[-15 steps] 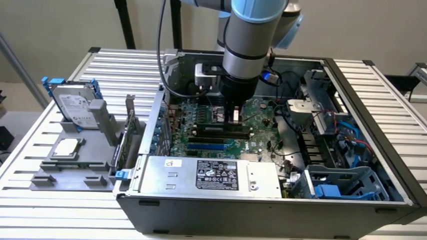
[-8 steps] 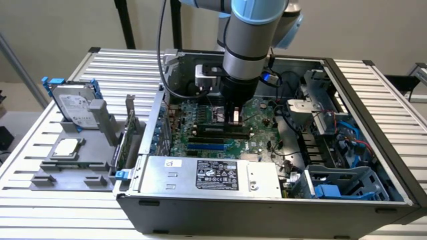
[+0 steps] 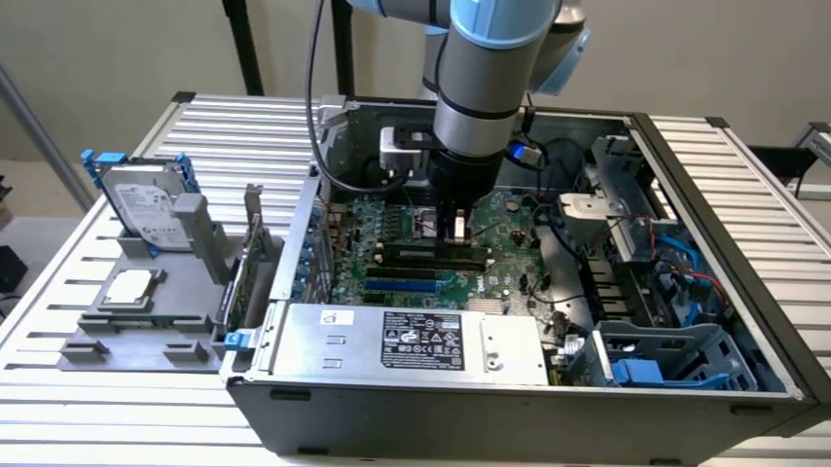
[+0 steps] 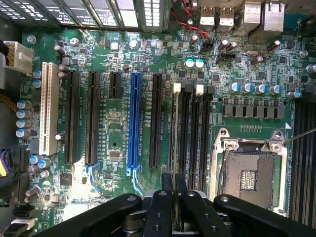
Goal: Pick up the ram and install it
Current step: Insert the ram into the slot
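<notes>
The black two-fingered claw point(image 4: 174, 197) is closed almost fully on the ram point(image 4: 176, 143), a thin green circuit-board stick seen edge-on, standing upright over the black memory slots point(image 4: 195, 133) of the green motherboard point(image 4: 118, 163). The wrist view shows a long blue slot point(image 4: 134, 121) and the bare metal processor socket point(image 4: 249, 170). In the exterior view the claw point(image 3: 453, 233) reaches down inside the open dark-grey steel computer case point(image 3: 520, 409), which also holds a silver boxy power supply point(image 3: 409, 341); a silver hard drive in a blue frame point(image 3: 140, 199) stands on a grey holder at the exterior view's left.

Place: lab or workshop | Evidence: slatted aluminium bench point(image 3: 104, 379); opened computer case point(image 3: 520, 399); grey parts fixture point(image 3: 143, 321)
</notes>
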